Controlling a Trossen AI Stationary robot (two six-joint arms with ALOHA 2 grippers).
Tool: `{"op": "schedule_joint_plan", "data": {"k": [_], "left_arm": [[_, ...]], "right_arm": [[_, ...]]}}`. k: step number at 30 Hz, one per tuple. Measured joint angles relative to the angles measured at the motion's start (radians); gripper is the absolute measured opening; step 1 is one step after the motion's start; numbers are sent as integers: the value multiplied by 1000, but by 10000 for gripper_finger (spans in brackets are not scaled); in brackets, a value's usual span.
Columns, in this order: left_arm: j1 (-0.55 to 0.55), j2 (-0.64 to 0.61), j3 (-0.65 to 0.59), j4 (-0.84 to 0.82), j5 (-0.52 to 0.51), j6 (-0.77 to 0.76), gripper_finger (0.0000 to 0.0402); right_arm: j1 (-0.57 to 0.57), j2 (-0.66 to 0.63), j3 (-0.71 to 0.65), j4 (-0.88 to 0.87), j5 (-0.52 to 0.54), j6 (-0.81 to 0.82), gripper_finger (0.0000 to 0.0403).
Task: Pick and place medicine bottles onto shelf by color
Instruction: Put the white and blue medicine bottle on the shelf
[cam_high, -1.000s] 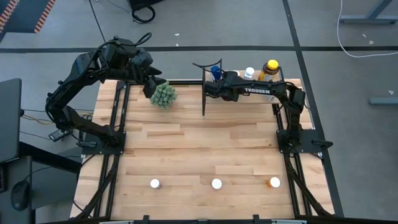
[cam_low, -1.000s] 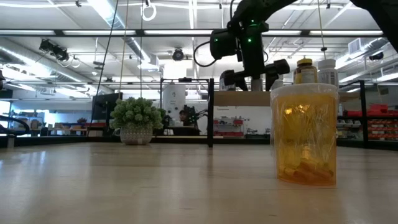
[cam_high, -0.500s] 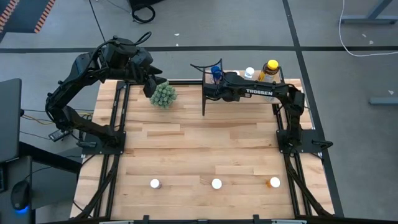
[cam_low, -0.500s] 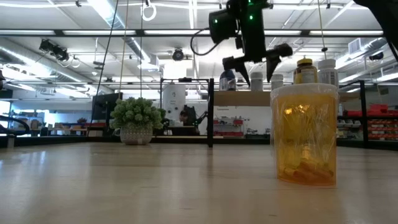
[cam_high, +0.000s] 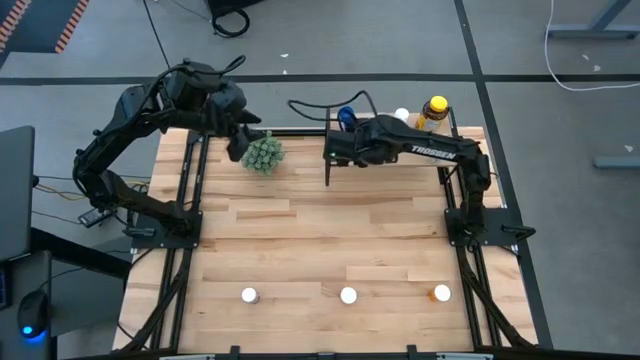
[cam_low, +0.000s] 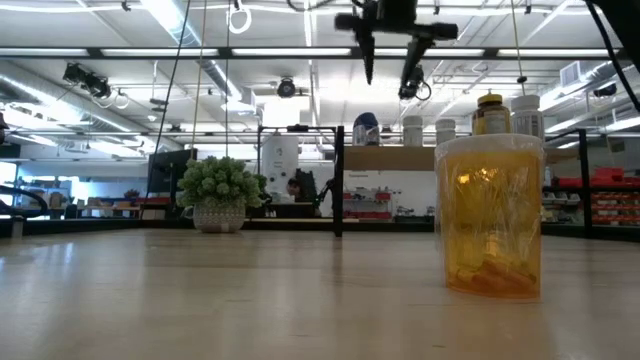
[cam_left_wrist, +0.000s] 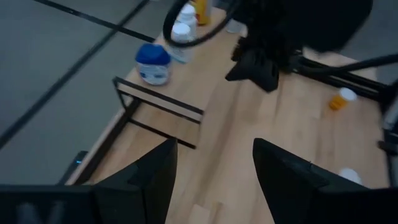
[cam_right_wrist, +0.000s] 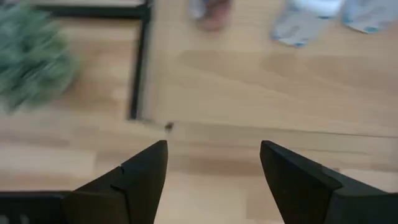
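Since the right gripper (cam_low: 387, 72) hangs with fingers spread and nothing between them above the shelf (cam_high: 400, 150), we judge it free for another bottle, while the blue-capped bottle (cam_high: 346, 116), two white ones and the yellow-capped amber bottle (cam_high: 436, 107) stand in a row along the shelf's back. The left gripper (cam_high: 236, 150), also wide and empty, waits beside the green plant (cam_high: 262, 153). On the slatted wood counter (cam_high: 300, 240) two white-capped bottles and the orange bottle (cam_high: 441, 293) stand at the front edge, with a workshop room behind.
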Motion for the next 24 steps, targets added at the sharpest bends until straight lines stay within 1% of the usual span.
{"op": "schedule_joint_plan", "data": {"k": [3, 6, 9, 12, 14, 18, 20, 24], "left_arm": [[-2, -8, 0, -12, 46, 1, 219], [-18, -8, 0, -21, 70, 0, 219], [-42, -11, 0, -37, 71, 0, 219], [-69, -13, 0, -49, 71, 0, 217], [-83, -11, 0, -52, 72, -1, 215], [-100, -12, 0, -50, 71, -2, 211], [-103, -11, 0, -37, 65, -5, 208], [-103, 6, 0, 49, 46, -43, 206]], "right_arm": [[4, 0, 67, 1, -57, -60, 255], [3, 0, 103, 0, -147, -47, 246], [18, 0, 105, 0, -270, -45, 236], [62, -1, 85, 0, -356, -47, 227], [101, -1, 65, 1, -382, -48, 222], [207, -1, 9, 0, -390, -32, 211], [271, -1, -35, 1, -399, -49, 208], [421, 0, -135, 0, -500, -94, 206]]}}
